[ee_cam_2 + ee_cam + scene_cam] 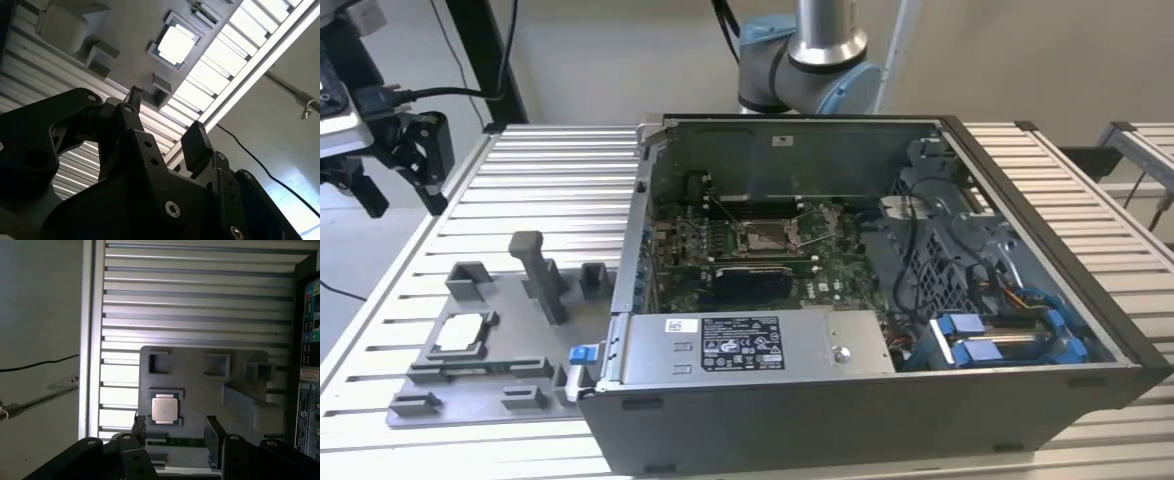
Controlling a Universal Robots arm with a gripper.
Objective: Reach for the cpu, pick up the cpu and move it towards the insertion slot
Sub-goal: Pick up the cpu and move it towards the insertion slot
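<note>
Black tool (175,432), fingers apart and empty, well clear of silvery square cpu (464,334) in grey plastic tray (480,388), exterior view's lower left.

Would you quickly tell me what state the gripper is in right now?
Gripper: open, holding nothing. The cpu lies in the grey tray, not touched by the fingers.
</note>
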